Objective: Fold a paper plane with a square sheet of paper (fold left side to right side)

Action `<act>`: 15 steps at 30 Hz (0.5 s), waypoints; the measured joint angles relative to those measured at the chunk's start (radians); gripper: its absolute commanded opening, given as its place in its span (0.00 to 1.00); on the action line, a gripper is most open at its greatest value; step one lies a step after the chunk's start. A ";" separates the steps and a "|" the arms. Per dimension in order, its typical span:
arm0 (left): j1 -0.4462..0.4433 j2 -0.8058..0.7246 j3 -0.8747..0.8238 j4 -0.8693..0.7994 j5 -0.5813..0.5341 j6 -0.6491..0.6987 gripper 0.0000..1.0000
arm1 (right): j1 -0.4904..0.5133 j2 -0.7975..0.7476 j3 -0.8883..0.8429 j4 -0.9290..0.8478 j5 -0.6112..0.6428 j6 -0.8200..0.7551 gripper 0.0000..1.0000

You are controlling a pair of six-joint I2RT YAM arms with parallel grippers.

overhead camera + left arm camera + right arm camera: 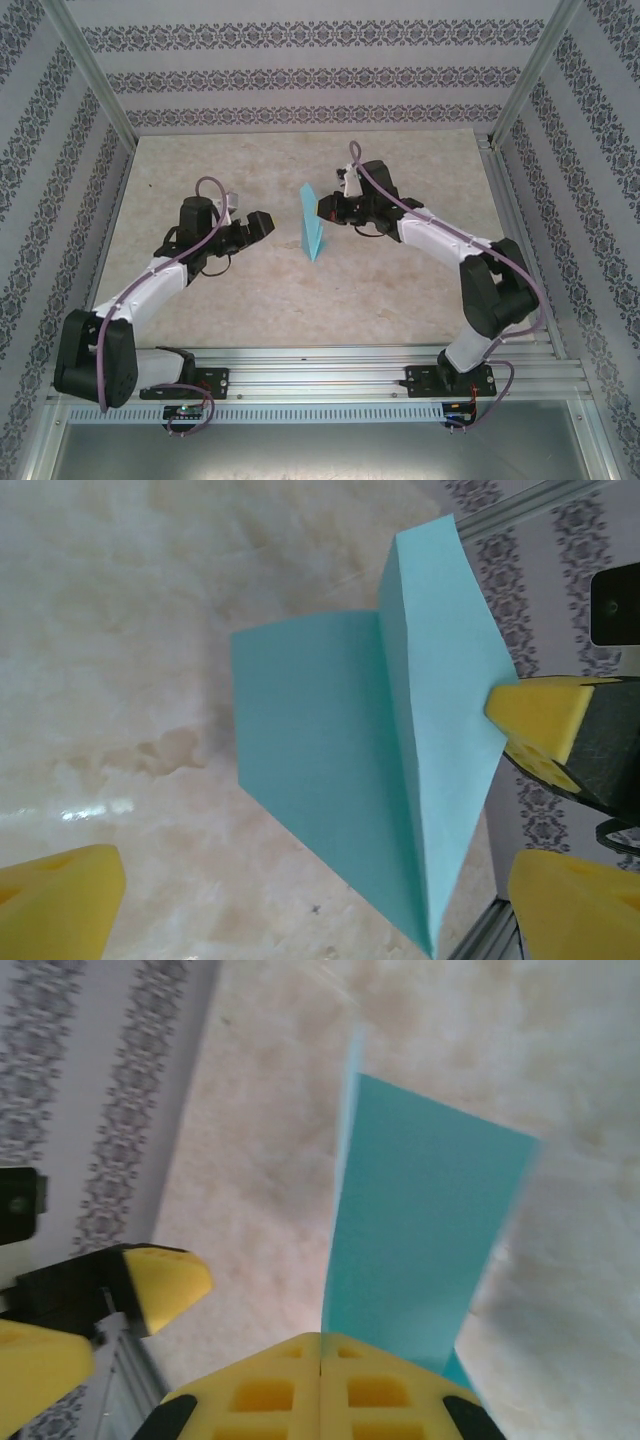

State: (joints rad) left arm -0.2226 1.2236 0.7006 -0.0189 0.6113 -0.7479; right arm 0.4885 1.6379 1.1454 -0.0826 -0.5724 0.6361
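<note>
- Standing upright over the middle of the tabletop (300,300) in the top view, the turquoise sheet of paper (313,222) is folded and sits between the two arms. The right hand (326,208) meets its right side. The left hand (262,222) hangs just to its left, apart from it.
- In the left wrist view, the left hand's yellow fingertips (60,900) sit wide at the bottom corners, with nothing gripped. The sheet shows two layers meeting at a crease and narrowing to a point below. One right-hand pad (540,720) presses on its right edge.
- In the right wrist view, the right hand's pads (320,1390) are closed together, pinching the sheet's near edge. The paper rises away from them as a strip. A left-hand fingertip (165,1282) sits at the left, clear of the paper.
</note>
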 measured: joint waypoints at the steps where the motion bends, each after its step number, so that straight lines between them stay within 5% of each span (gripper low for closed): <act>1: 0.000 -0.033 0.000 0.024 0.009 -0.011 0.98 | 0.000 -0.034 0.000 0.021 -0.014 0.007 0.00; 15: 0.000 -0.161 0.061 0.356 0.129 -0.193 0.88 | 0.000 -0.139 0.000 0.245 -0.216 0.174 0.00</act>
State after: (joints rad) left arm -0.2230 1.0630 0.7620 0.3367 0.7406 -0.9413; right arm 0.4889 1.4990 1.1454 0.1623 -0.7883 0.8097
